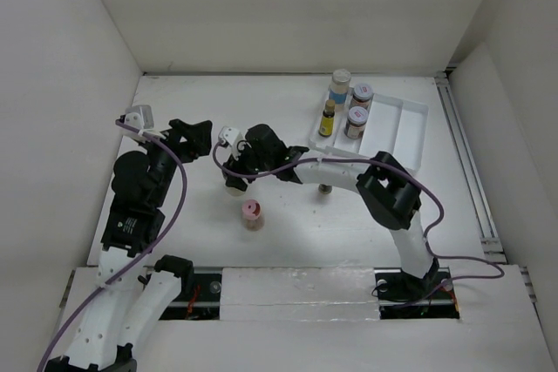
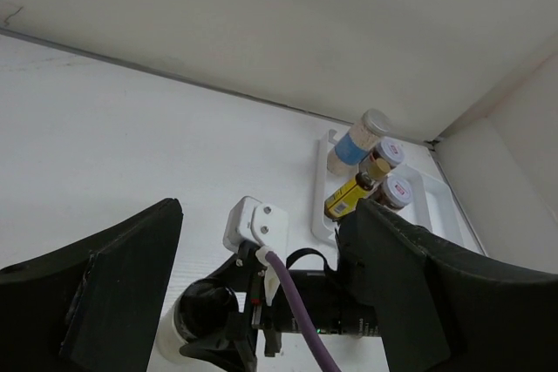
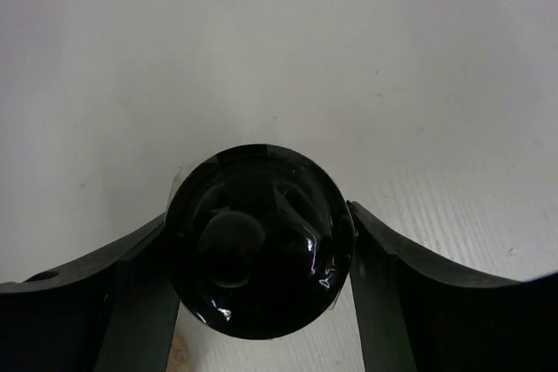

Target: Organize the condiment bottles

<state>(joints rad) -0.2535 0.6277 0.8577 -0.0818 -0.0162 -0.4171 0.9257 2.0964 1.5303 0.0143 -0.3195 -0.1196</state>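
My right gripper [image 1: 235,173] is shut on the black-lidded jar [image 3: 259,240], which stands on the table left of centre; a finger [image 3: 410,302] presses each side. The jar also shows in the left wrist view [image 2: 187,324]. My left gripper [image 1: 196,137] is open and empty, just left of it. A pink-lidded jar [image 1: 252,213] stands alone nearer the front. A small dark bottle [image 1: 324,187] peeks out under my right arm. In the white tray [image 1: 410,124] stand the white-lidded blue-label jar [image 1: 340,86], two red/silver-lidded jars [image 1: 362,95] and the slim yellow bottle [image 1: 328,118].
The tray sits at the back right, against a rail [image 1: 462,154] along the right wall; its right compartment holds nothing. White walls close in the back and both sides. My right arm [image 1: 349,172] stretches across the table's middle.
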